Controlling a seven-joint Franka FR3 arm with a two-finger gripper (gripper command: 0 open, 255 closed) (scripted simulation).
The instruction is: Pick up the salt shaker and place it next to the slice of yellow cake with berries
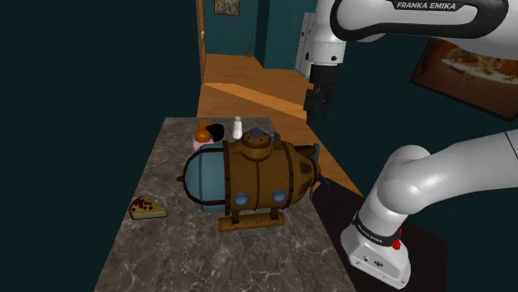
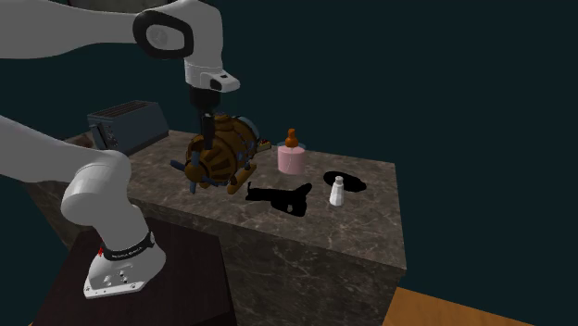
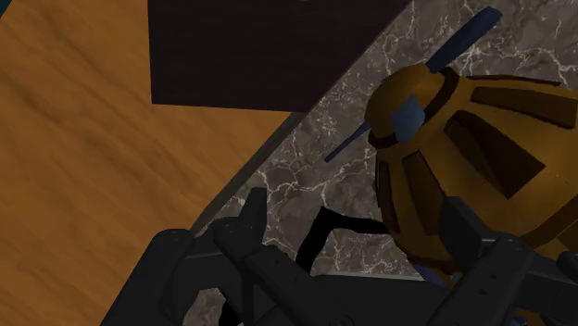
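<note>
White salt shaker [image 1: 237, 127] on marbled counter [image 1: 166, 249], pincer [image 1: 316, 114] raised well apart

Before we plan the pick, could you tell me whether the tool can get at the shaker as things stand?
Probably yes. The shaker stands alone on the table, clear of the bottle and submarine. The tool, above the submarine's end, could likely reach it from overhead.
</note>
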